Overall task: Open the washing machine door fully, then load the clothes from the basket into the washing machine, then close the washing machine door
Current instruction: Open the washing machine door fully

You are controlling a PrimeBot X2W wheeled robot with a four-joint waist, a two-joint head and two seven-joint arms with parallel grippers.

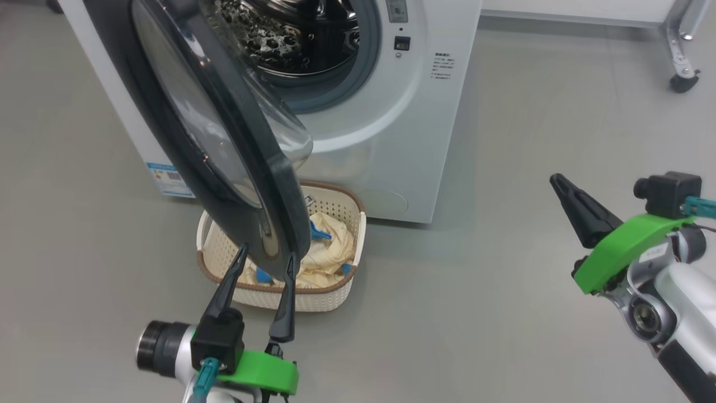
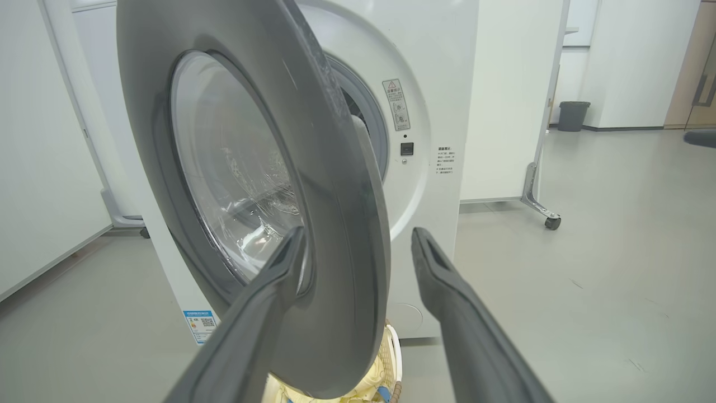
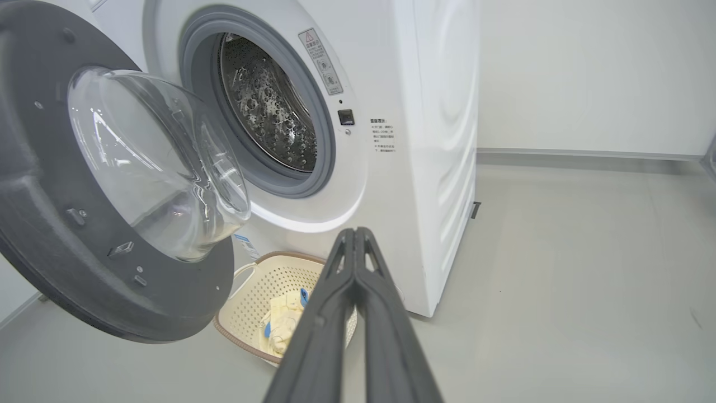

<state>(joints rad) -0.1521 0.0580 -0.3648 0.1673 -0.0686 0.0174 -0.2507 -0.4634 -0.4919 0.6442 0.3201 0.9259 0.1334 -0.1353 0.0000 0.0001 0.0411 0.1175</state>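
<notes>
The white washing machine (image 1: 403, 140) stands ahead with its steel drum (image 1: 291, 39) exposed. The washing machine door (image 1: 224, 140) hangs partly swung out, edge-on to me, with its glass bowl facing the drum. My left gripper (image 1: 265, 260) is open, and the door's lower black rim (image 2: 335, 168) sits between its fingers. Below the door, on the floor, stands the cream basket (image 1: 313, 299) holding the pale yellow clothes (image 1: 330, 240) with blue trim. My right gripper (image 1: 559, 182) is shut and empty, off to the right, well away from the machine. In the right wrist view it (image 3: 352, 232) points toward the basket (image 3: 251, 302).
Grey floor lies open to the right of the machine. A white frame on a caster (image 1: 683, 78) stands at the far right, and a dark bin (image 2: 573, 115) sits further back. A blue sticker (image 1: 168, 179) marks the machine's lower left front.
</notes>
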